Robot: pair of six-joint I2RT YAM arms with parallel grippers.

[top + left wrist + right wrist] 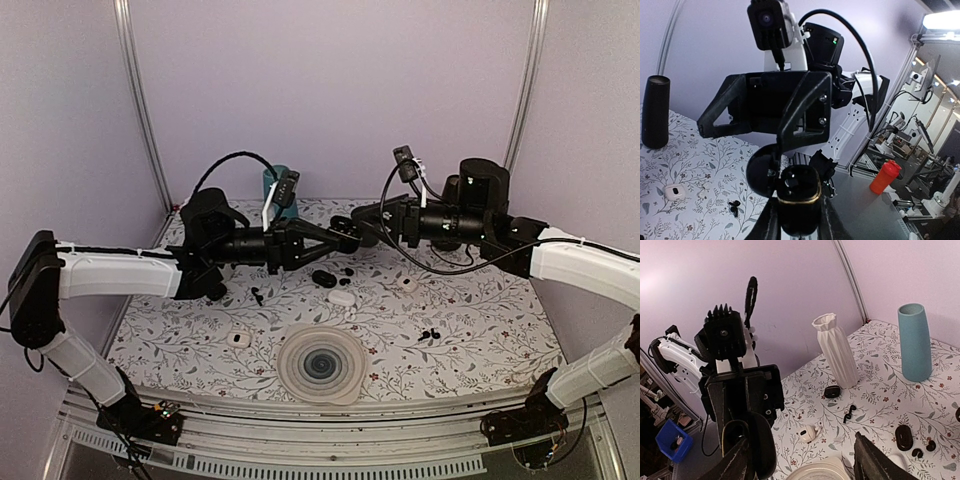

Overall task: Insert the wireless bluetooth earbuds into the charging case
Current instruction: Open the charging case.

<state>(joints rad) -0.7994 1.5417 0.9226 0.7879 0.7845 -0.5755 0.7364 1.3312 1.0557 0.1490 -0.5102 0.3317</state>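
Your left jaws pinched the open, gold-rimmed black plastic charging case [799, 200] aloft, presumably presenting its cavity to the right jaws, spread close before it; tiny glossy black earbuds [428, 333] lay on the floral surface [480, 350].

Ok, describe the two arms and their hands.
The left arm and right arm have white tubular links with black joints. The left hand and right hand are black, with angular open-frame fingers. A black camera sits on each wrist, trailing black cables.
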